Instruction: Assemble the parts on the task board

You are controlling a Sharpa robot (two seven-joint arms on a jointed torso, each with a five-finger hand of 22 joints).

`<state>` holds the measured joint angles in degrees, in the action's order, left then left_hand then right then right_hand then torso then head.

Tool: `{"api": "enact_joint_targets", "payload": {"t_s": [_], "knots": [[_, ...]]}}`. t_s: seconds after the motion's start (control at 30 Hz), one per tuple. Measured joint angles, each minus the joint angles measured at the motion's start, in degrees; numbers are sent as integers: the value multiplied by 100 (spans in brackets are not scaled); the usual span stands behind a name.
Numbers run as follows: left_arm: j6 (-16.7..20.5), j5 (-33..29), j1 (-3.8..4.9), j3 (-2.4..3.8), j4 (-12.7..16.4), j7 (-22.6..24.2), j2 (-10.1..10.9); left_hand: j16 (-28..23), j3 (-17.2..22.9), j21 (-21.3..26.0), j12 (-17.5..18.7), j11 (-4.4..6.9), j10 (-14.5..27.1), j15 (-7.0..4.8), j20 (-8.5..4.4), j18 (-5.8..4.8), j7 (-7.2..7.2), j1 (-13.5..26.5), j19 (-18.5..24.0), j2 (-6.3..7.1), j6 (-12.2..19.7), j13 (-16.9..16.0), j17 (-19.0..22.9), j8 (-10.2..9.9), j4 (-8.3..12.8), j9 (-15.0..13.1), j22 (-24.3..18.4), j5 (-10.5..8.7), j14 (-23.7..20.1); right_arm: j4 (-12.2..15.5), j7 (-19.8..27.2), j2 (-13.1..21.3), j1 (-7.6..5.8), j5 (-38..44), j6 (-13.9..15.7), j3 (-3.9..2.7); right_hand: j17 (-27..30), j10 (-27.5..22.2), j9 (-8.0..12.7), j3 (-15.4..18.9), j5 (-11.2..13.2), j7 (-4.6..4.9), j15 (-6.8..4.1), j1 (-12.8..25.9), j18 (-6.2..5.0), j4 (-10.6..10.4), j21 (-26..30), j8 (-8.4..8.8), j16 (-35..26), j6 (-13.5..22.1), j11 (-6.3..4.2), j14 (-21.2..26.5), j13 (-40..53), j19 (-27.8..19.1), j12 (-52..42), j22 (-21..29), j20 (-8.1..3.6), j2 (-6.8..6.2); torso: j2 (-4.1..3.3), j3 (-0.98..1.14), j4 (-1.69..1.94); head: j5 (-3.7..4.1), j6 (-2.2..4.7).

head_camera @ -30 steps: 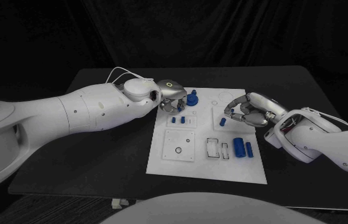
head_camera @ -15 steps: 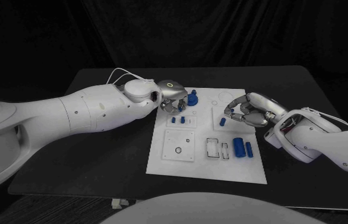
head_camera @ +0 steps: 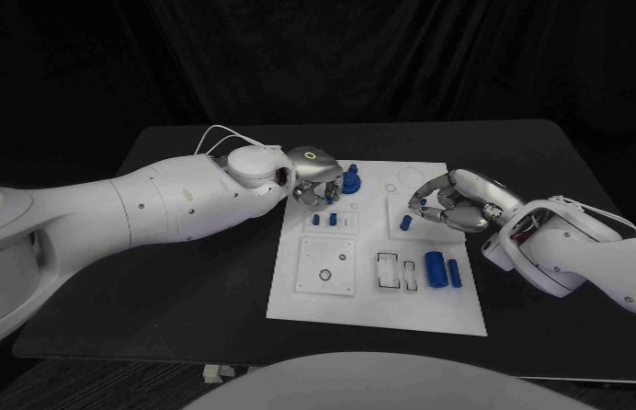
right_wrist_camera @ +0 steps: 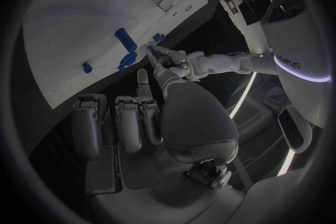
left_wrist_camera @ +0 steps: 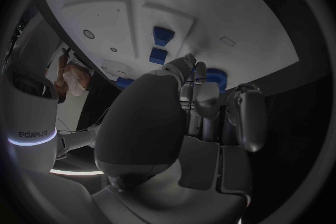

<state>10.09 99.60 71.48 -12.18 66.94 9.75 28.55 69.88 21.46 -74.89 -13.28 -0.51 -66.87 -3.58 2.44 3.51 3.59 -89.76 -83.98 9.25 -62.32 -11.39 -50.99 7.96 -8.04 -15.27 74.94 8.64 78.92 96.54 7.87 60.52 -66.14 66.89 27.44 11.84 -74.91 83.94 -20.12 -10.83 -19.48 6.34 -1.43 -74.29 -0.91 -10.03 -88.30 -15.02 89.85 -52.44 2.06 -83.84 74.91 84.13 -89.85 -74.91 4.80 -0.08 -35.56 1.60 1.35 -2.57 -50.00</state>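
on the black counter (head_camera: 198, 281) lies the white task board (head_camera: 378, 290), with both hands above its far half. the left hand (head_camera: 312, 178) hangs by the low round blue part (head_camera: 351, 181) lying near the far edge; whether its fingers (left_wrist_camera: 246, 115) grip anything, i cannot tell. the right hand (head_camera: 450, 202) hovers with curled fingers (right_wrist_camera: 148, 112) over a small blue part (head_camera: 407, 222); contact unclear. two blue cylinders (head_camera: 443, 270) lie near the board's right edge.

— What sort of place is this?
— A robotics lab or test cell: a black table (head_camera: 198, 272) against black curtains (head_camera: 332, 42), carrying a white task board (head_camera: 332, 304).
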Motion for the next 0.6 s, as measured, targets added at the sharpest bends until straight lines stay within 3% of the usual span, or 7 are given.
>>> {"api": "enact_joint_targets", "payload": {"t_s": [0.6], "knots": [[-148,-9,-47,13,-95,-42,-54,-155,15,134,95,-3,3,20,0,0,-10,-1,0,0,52,10,202,-42,14,8,-1,40,-102,13,-6,18,1,0,-13,0,0,0,0,0,0,0,0,0,0,0,0,0,0,0,0,0,0,0,0,1,0,0,1,-1,-3,9,0]]}}
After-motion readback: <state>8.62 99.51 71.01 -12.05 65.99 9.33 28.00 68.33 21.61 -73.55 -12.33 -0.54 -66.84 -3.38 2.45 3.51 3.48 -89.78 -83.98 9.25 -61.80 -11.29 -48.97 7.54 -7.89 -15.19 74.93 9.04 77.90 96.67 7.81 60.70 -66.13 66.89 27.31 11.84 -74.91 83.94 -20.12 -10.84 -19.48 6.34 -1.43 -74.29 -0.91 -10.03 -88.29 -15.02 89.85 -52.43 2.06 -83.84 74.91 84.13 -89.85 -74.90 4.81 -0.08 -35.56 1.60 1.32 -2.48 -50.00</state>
